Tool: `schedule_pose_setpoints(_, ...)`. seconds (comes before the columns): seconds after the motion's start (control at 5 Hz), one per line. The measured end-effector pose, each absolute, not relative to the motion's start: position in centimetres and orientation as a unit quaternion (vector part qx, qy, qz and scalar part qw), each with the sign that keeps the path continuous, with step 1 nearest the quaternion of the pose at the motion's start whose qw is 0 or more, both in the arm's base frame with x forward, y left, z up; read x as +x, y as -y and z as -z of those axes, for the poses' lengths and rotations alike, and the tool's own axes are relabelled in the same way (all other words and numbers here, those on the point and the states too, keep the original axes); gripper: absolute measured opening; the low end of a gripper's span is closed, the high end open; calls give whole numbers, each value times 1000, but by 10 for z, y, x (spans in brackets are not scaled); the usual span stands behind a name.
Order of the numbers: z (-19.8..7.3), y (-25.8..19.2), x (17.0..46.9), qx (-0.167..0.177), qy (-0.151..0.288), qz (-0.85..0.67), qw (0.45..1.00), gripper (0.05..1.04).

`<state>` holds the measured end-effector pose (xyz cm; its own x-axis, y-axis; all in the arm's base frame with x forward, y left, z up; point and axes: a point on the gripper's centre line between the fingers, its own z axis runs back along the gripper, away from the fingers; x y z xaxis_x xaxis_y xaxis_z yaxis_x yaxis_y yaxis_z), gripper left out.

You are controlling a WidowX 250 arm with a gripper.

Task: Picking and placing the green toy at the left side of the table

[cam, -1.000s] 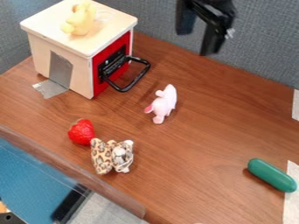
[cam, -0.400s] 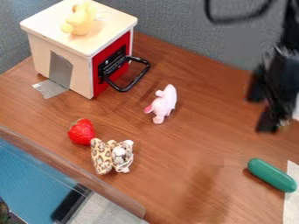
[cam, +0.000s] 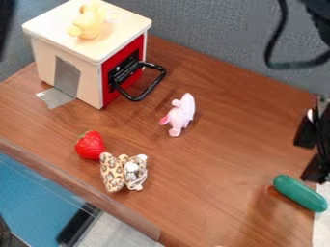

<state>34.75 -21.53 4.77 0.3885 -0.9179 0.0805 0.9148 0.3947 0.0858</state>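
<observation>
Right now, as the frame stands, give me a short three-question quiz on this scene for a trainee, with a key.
1. What sits on top of the red-fronted box? a) a pink toy; b) a yellow toy; c) a spoon.
2. True or false: the gripper is near the green toy but not holding it.
3. Fill in: beside the strawberry is a toy with a ____ pattern.

Key: 1 b; 2 true; 3 spotted.

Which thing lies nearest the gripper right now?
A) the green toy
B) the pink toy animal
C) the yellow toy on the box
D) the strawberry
A: the green toy lies just below the gripper at the right side of the table, with the others farther left.
</observation>
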Motion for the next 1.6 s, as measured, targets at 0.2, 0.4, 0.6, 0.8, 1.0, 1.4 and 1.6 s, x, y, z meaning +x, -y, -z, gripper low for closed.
schedule_pose_setpoints(0.2, -16, 218, 348, 11, 16, 553, 833, 1000)
schedule_pose_setpoints(0.4, -3, 215, 350, 26, 1, 554, 832, 1001)
schedule_pose_setpoints(0.6, 8, 204, 344, 45, -19, 561, 826, 952)
schedule_pose_setpoints(0.8, 13, 202, 343, 44, -16, 566, 823, 668)
schedule_pose_setpoints(1.0, 12, 201, 342, 40, -17, 564, 825, 417)
schedule_pose_setpoints(1.4, -16, 180, 362, 13, 2, 499, 867, 380)
schedule_pose_setpoints(1.6, -40, 137, 399, 1, 23, 394, 919, 379)
